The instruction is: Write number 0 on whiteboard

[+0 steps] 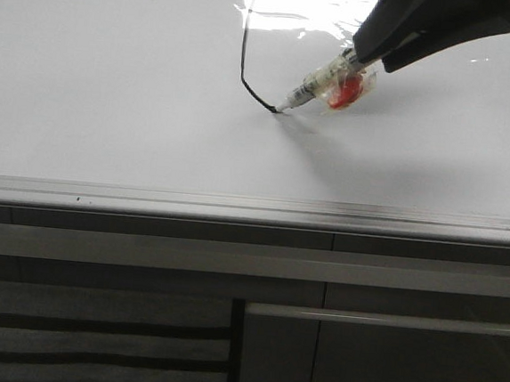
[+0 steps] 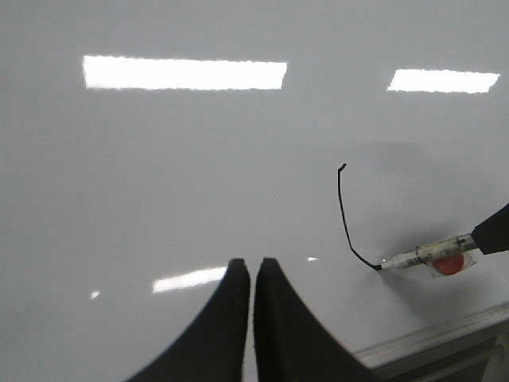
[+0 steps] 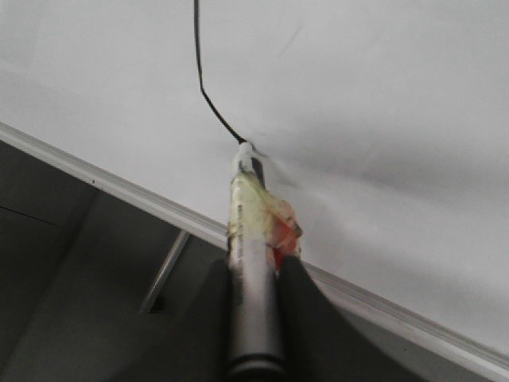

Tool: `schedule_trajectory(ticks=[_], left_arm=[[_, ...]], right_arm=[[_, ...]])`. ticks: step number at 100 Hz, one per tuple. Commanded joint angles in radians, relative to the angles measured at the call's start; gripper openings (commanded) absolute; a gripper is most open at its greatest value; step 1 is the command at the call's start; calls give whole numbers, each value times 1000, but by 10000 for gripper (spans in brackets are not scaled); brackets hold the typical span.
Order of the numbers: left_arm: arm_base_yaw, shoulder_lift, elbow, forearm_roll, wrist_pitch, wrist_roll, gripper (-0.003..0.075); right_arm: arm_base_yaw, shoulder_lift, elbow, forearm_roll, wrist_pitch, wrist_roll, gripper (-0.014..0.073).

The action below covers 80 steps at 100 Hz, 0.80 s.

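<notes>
- Nearest the front camera, dark grey panelled furniture [image 1: 136, 324] is seen below the board, with a pale horizontal rail across it.
- Above it, the silver-grey frame edge [image 1: 236, 207] of the whiteboard [image 1: 113, 80] is seen running the full width of the view.
- On the white surface beyond, a marker pen [image 1: 323, 79] is held tilted by the right gripper [image 1: 402, 39], its fingers closed around the barrel; clear tape with a red patch is wrapped round the pen.
- The pen tip is seen touching the board at the lower end of a thin black line.
- The number 0 [image 1: 245, 56] is only partly drawn: a single curved stroke is seen, running from the pen tip away toward the far bright reflection, and the loop is not closed.
- The left gripper [image 2: 251, 274] is shown over bare board, to the left of the stroke, with its fingertips pressed together and nothing held between them.
</notes>
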Motion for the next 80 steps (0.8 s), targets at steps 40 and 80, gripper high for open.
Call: schedule_trajectory(ticks=[40, 80], left_arm=[[2, 13, -28, 27, -41, -9, -20], [2, 13, -28, 27, -44, -9, -20]], right_arm=[[-17, -68, -30, -449, 13, 287, -47], [-17, -64, -138, -563, 23, 374, -47]])
